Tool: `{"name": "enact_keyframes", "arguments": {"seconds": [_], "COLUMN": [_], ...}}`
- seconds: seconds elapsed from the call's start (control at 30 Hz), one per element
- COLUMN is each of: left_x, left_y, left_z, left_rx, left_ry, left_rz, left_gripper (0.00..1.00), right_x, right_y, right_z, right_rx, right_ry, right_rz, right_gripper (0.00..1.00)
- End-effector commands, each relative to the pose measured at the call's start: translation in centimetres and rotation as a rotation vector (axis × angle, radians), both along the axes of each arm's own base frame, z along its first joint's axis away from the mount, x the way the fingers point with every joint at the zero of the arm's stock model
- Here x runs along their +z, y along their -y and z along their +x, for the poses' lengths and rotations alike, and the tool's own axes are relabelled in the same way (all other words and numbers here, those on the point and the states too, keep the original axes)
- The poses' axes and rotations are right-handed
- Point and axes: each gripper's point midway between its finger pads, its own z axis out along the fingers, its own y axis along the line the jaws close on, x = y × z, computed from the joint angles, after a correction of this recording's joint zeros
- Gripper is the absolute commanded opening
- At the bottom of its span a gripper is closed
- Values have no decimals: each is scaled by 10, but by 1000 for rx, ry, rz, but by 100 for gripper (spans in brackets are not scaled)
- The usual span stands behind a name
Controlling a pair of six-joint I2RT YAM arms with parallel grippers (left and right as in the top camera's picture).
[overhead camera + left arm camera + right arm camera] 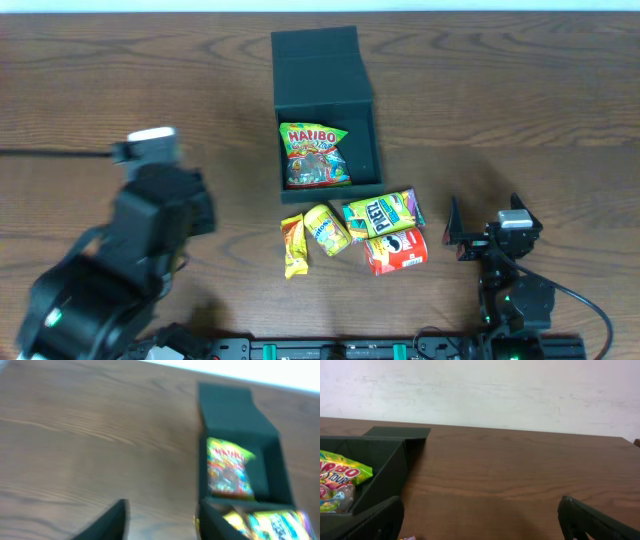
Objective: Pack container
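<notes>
The container (365, 125) is a dark square box at the table's middle, its flap lid (318, 65) open toward the back. A Haribo bag (314, 155) lies inside it. Several snack packets lie just in front: a yellow one (294, 245), a yellow-blue one (326, 229), a green Pretz pack (382, 213) and a red Pringles pack (397, 250). My left gripper (160, 530) is open over bare wood left of the container (272, 450), holding nothing; that view is blurred. My right gripper (485, 235) stands open and empty, right of the packets.
The left arm (130, 260) bulks over the table's front left. In the right wrist view the container's wall (385, 460) and the Haribo bag (340, 477) are at the left, with a white wall behind the table's far edge.
</notes>
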Motion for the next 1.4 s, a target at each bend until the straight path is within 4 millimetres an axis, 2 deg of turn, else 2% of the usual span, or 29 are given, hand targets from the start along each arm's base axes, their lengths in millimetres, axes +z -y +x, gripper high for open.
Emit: {"name": "enact_keyframes", "arguments": {"seconds": [0.0,0.03,0.1,0.2,0.3,0.37,0.4,0.5,0.67,0.73,0.8,0.9,0.97,1.03,1.1,1.17,1.37], "left_x": [2,-1,-12,-31,-54,-69,-78,-101,-137,-150,-160,-177,-185,-193,-199,-206,-214], "left_y": [-36,-45,-60,-58,-59,-63,-64,-65,-65,-64,-64,-64,-64,-64,-64,-64,-64], "left_z": [-2,-1,4,21,41,52,56,66,73,76,78,80,81,82,82,82,82], "left_rx": [159,199,257,210,210,227,234,264,292,294,295,298,300,301,302,303,305], "left_ry": [12,0,-56,-147,-237,-292,-325,-410,-546,-592,-629,-684,-712,-739,-762,-783,-812], "left_rz": [14,15,8,-34,-86,-88,-85,-95,-92,-87,-81,-73,-69,-65,-62,-59,-54], "left_gripper": [58,61,68,72,82,93,95,95,95,95,95,95,95,95,95,95,95], "right_x": [-1,0,15,31,28,26,28,50,94,115,128,128,126,112,88,71,61], "right_y": [1,2,-6,-23,-30,-29,-29,-29,-30,-45,-55,-57,-60,-59,-55,-55,-59], "right_z": [0,0,0,-3,-10,-16,-20,-29,-48,-53,-55,-56,-57,-57,-61,-64,-58], "right_rx": [-5,-12,34,130,150,134,130,125,99,191,256,264,266,199,86,22,-28], "right_ry": [-1,1,57,83,-12,-92,-122,-163,-264,-277,-279,-290,-320,-412,-540,-632,-710], "right_rz": [-9,-8,100,246,313,303,292,300,426,433,432,438,520,687,857,922,987], "right_gripper": [99,99,99,99,99,99,99,99,99,99,99,99,99,99,99,99,99]}}
